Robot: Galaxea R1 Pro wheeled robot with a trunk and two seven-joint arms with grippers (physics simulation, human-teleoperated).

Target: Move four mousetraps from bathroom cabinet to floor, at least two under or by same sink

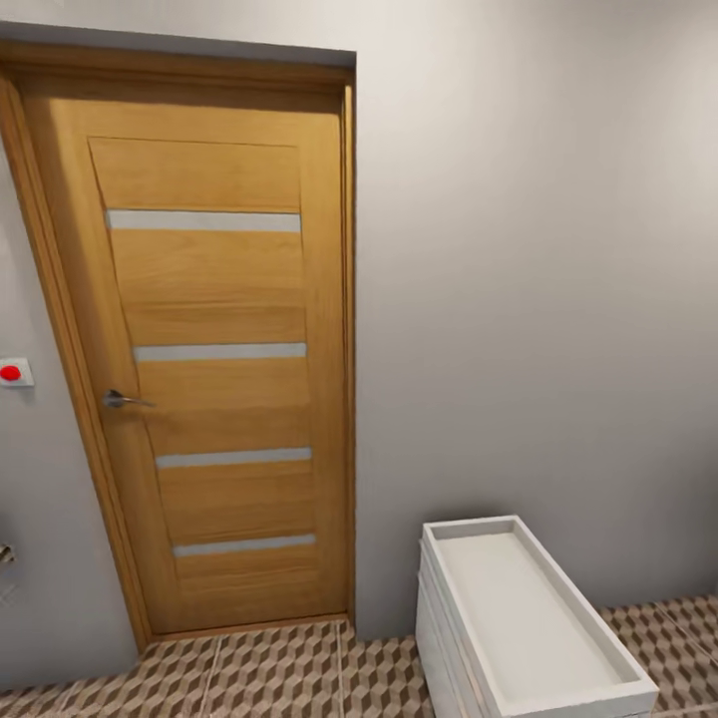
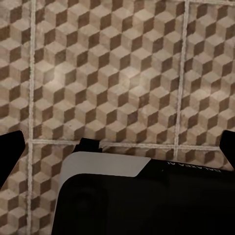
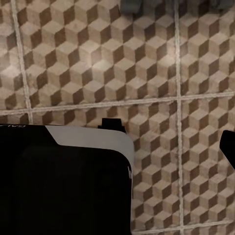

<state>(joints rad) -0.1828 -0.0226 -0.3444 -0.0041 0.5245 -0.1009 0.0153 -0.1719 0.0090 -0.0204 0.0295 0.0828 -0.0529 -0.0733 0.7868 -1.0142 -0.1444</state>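
Closed oak-veneer door (image 1: 214, 369), grey wall (image 1: 529, 279), white rectangular cabinet on cube-pattern tiled bathroom floor (image 1: 279, 673); both end effector states cannot be told.

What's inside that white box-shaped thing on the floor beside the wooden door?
The white rectangular unit has a shallow recessed top that looks bare and white. Whatever is inside its body is hidden by its closed sides. It stands on cube-patterned floor tiles.
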